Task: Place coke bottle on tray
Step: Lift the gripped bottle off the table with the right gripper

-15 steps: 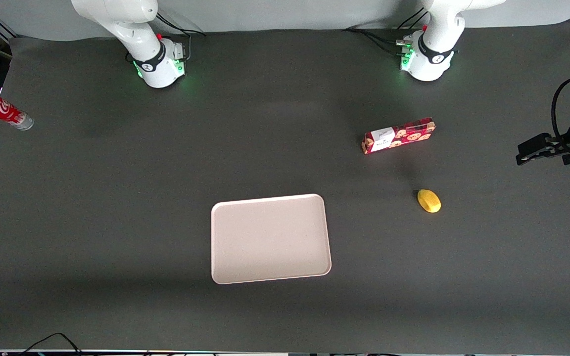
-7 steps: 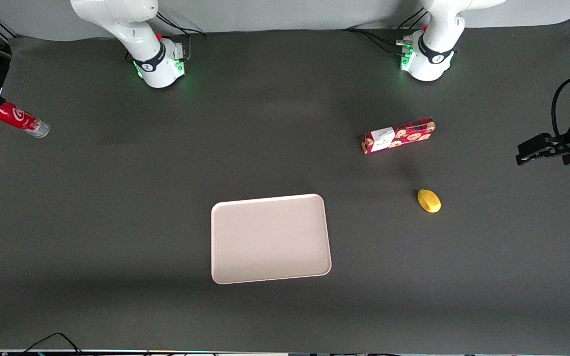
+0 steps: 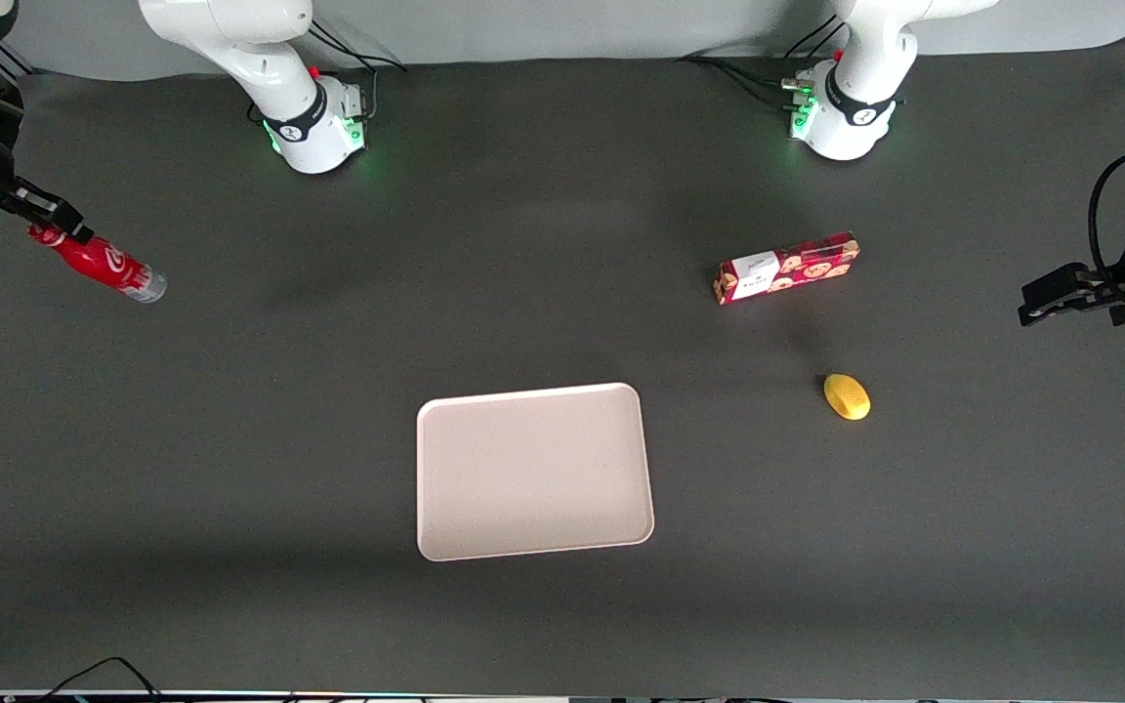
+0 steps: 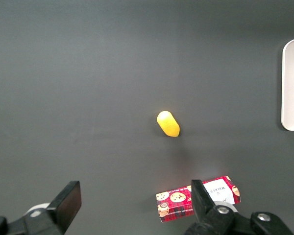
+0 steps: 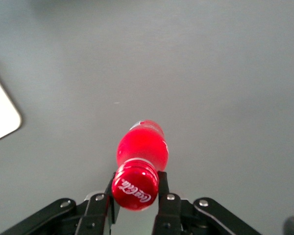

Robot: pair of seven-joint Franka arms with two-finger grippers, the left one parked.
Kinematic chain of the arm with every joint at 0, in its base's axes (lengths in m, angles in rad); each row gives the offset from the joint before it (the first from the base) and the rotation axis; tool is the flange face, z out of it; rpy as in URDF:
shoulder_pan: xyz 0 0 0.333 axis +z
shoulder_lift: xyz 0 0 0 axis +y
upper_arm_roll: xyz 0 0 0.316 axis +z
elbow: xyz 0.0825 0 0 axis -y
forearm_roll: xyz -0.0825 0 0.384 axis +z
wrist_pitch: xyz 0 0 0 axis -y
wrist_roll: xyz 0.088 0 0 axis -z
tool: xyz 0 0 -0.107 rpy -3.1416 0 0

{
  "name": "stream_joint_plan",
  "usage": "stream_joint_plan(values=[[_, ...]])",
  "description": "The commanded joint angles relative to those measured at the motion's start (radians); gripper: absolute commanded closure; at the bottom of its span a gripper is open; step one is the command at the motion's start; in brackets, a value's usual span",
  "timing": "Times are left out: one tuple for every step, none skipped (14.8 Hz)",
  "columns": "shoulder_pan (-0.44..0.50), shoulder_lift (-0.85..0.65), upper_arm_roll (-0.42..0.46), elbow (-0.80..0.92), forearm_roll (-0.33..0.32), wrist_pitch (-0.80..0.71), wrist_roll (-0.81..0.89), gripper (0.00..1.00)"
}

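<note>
The coke bottle, slim and red with a silvery base, hangs tilted above the table at the working arm's end. My gripper is shut on its neck just below the red cap. In the right wrist view the gripper clamps the bottle and I look down over its cap. The pale pinkish-beige tray lies flat near the table's middle, nearer the front camera than the bottle and well apart from it. A corner of the tray shows in the right wrist view.
A red cookie-patterned box and a yellow lemon-like object lie toward the parked arm's end. Both show in the left wrist view, box and lemon. Two arm bases stand along the table's back edge.
My gripper has carried the bottle from the table's edge inward toward the tray and slightly nearer the front camera. The tray, box and lemon have not moved.
</note>
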Motion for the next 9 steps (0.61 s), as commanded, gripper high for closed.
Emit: stream_joint_plan(values=[[-0.002,0.116,0.090,0.084,0.122,0.054,0.127,1.00],[-0.002,0.142,0.118,0.092,0.144,0.086,0.172,1.00],[-0.002,0.166,0.146,0.096,0.164,0.115,0.219,1.00],[-0.002,0.188,0.173,0.102,0.179,0.147,0.262,1.00],[-0.002,0.212,0.199,0.108,0.190,0.180,0.317,1.00],[-0.002,0.243,0.238,0.112,0.190,0.227,0.380,1.00],[-0.002,0.268,0.262,0.115,0.190,0.275,0.438,1.00],[-0.002,0.295,0.290,0.116,0.190,0.312,0.495,1.00],[-0.002,0.323,0.322,0.121,0.190,0.350,0.547,1.00]])
